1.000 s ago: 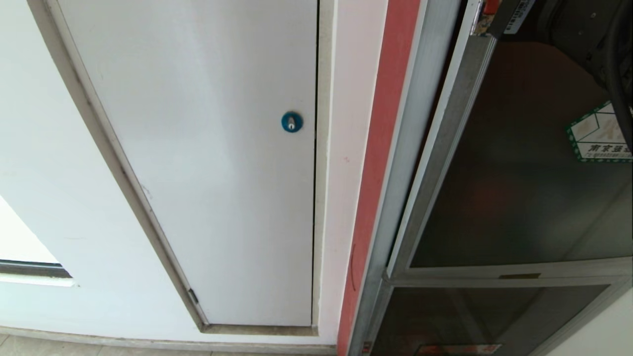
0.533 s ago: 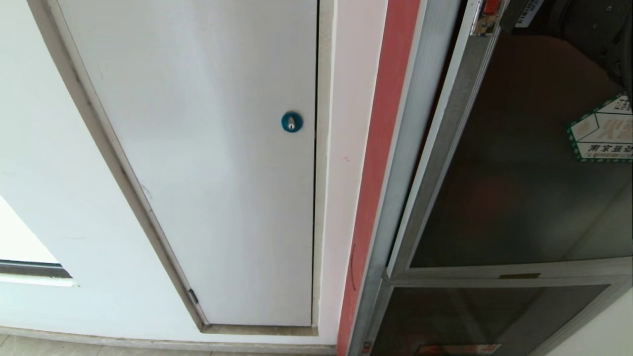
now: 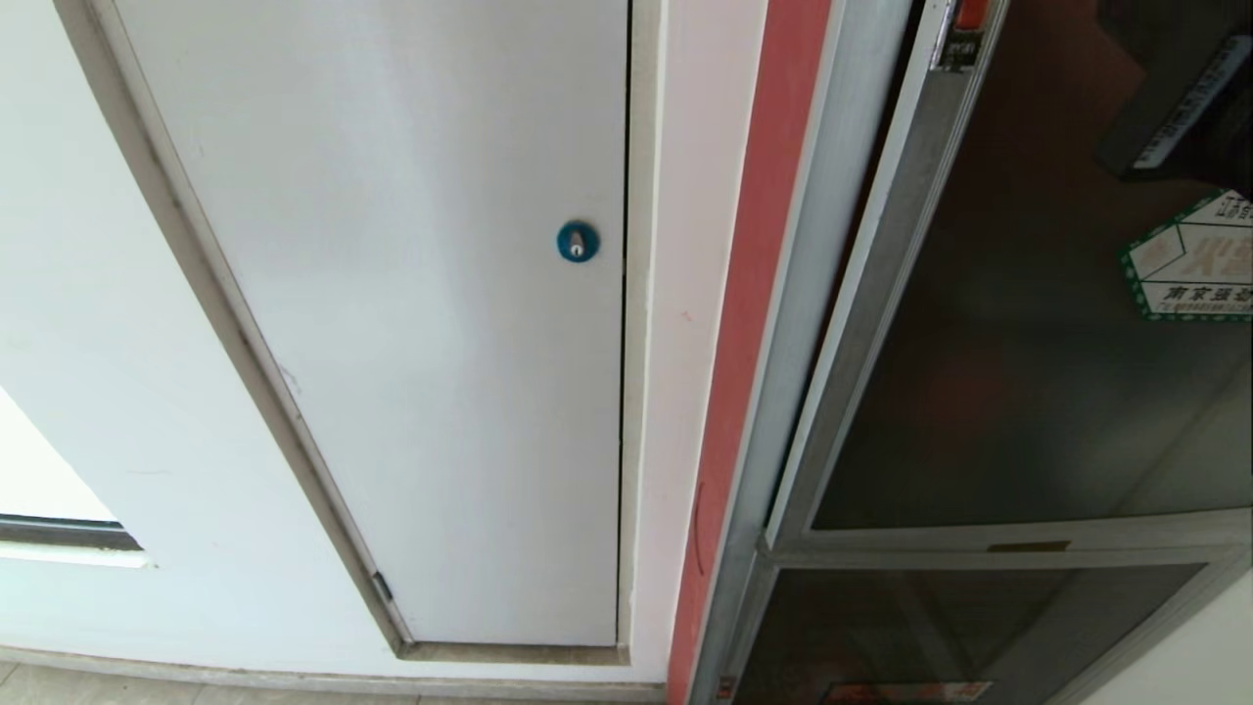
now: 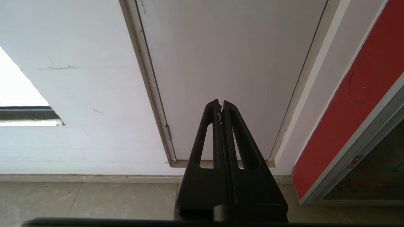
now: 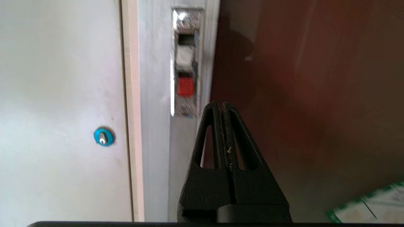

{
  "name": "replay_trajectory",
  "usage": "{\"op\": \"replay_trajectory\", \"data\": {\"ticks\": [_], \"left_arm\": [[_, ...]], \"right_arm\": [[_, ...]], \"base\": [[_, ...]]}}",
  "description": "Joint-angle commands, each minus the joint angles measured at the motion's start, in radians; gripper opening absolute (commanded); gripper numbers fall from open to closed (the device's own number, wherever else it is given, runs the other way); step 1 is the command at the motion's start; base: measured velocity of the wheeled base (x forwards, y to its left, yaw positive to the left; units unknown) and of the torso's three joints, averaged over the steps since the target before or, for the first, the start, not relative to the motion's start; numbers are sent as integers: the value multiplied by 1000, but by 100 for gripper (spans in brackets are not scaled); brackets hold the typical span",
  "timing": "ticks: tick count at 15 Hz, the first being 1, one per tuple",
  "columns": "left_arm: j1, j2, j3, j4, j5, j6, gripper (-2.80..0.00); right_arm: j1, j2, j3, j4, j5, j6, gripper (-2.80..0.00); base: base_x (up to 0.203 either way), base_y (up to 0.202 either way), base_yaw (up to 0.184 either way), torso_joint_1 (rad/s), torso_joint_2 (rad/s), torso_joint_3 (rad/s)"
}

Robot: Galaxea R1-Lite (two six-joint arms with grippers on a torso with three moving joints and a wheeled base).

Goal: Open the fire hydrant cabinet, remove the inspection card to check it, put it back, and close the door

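Observation:
The fire hydrant cabinet shows its red side and silver frame at the right. Its door is a dark glass pane carrying a green-bordered sticker, with a red latch tab at the top of its frame. In the right wrist view my right gripper is shut and empty. Its tips hover just short of the red latch tab, in front of the door glass. Part of the right arm shows at the top right. The inspection card is out of view.
A plain white panel with a round blue lock fills the wall left of the cabinet. My left gripper hangs parked and shut, low before that panel, above the tiled floor. A smaller glass panel sits below the door.
In the head view the right arm's dark body has shifted to the right, away from the latch. The cable that crossed the sticker is gone. The door has not moved.

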Motion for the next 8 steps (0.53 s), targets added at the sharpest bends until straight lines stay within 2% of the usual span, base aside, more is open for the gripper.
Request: {"op": "replay_trajectory", "data": {"ticks": [1,2,5,8], "left_arm": [[1,1,0,0,0,0,-280],[1,1,0,0,0,0,-280],[1,1,1,0,0,0,-280],[1,1,1,0,0,0,-280]], "right_arm": [[5,-71,65,-11,-2,3,-280],[6,-72,75,-12,-1,12,0],[6,-21,75,-94,10,8,0],[-2,49,76,-196,58,-7,0]], "base": [[0,0,0,0,0,0],[0,0,0,0,0,0],[0,0,0,0,0,0],[0,0,0,0,0,0]]}}
